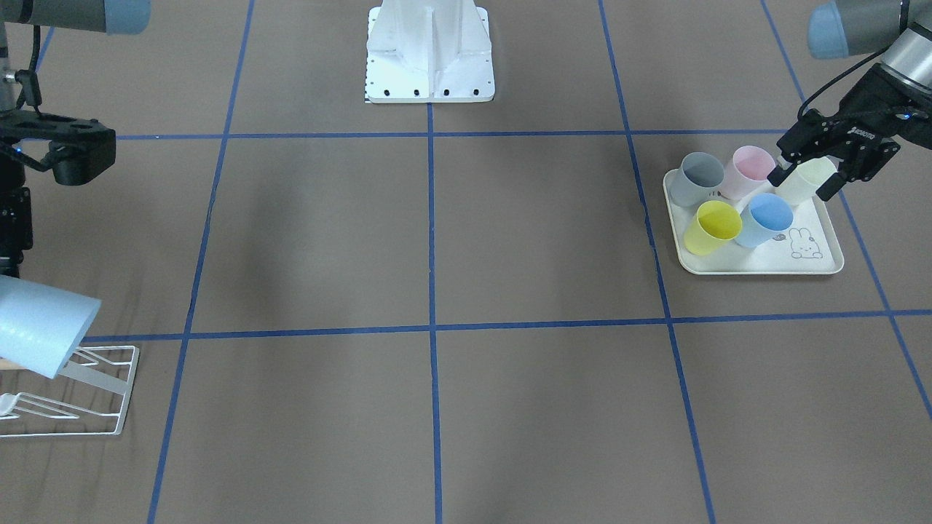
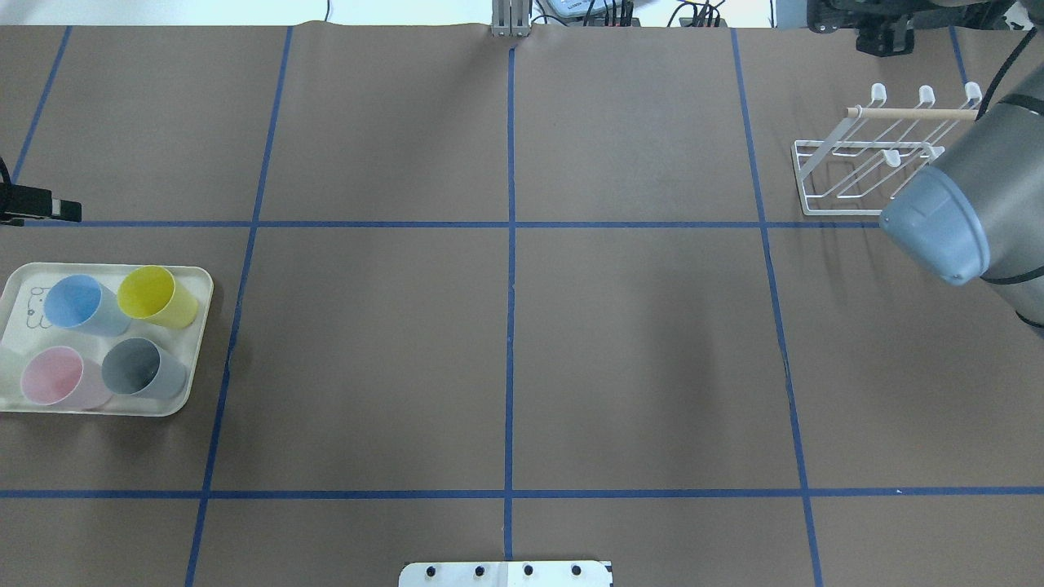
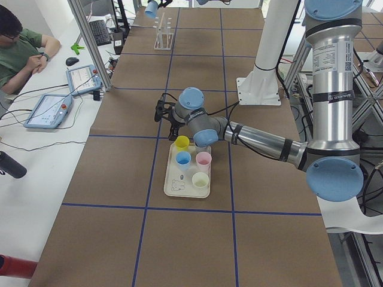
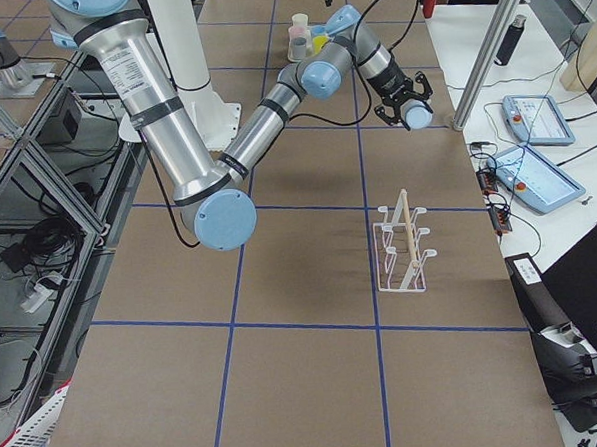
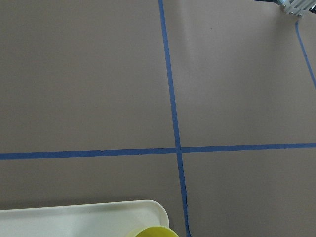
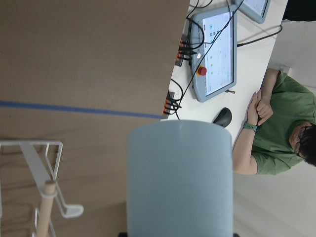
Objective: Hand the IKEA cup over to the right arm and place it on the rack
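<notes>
My right gripper (image 4: 404, 100) is shut on a pale blue IKEA cup (image 1: 40, 327), held high in the air near the rack (image 1: 73, 393). The right wrist view shows that cup (image 6: 180, 177) lying sideways, with the rack's wooden dowel (image 6: 44, 207) at the lower left. The white wire rack (image 2: 864, 155) holds no cup. My left gripper (image 1: 804, 178) hangs open well above the tray (image 1: 823, 266). A cream cup (image 3: 200, 179) stands on the tray under it.
The cream rabbit-print tray (image 2: 196, 359) holds blue (image 2: 77, 302), yellow (image 2: 155, 293), pink (image 2: 57, 375) and grey (image 2: 139, 367) cups. The robot's white base (image 1: 429, 51) stands at the table's robot side. A person (image 3: 18, 48) sits at a side bench with control tablets (image 3: 48, 110).
</notes>
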Available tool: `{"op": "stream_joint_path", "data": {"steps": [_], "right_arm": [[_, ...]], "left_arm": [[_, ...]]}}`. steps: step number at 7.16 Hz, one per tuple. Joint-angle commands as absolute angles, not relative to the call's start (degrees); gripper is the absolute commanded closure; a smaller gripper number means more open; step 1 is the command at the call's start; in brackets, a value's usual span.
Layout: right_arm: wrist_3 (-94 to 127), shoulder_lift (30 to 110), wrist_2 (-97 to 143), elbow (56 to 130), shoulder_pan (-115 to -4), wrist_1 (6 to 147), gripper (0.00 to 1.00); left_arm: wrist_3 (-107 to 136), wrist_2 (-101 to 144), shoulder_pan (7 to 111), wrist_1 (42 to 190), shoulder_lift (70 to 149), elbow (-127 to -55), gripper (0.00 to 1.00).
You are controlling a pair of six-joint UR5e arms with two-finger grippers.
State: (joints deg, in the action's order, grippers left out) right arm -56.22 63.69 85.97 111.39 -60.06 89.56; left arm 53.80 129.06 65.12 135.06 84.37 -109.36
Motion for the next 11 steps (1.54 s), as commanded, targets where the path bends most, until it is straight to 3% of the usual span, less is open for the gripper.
{"op": "stream_joint_path", "data": {"steps": [1,3,7,11], "right_arm": [[-71.4,64.5,81.5,106.0,-62.8,90.1,0.52],[-83.4,64.3,79.1,101.4,-64.5,89.5,0.47],[-85.5,64.4,75.5,95.8,-64.6,89.1,0.53],[-86.1,66.0,65.0,91.2,-59.6,86.1,0.51]], "left_arm": [[53.8,129.1,65.1,135.3,83.8,-109.4,0.0],[53.8,129.1,65.1,135.3,83.8,-109.4,0.0],[54.1,129.1,65.1,135.3,83.8,-109.4,0.0],[54.3,129.1,65.0,135.3,83.8,-109.5,0.0]]}}
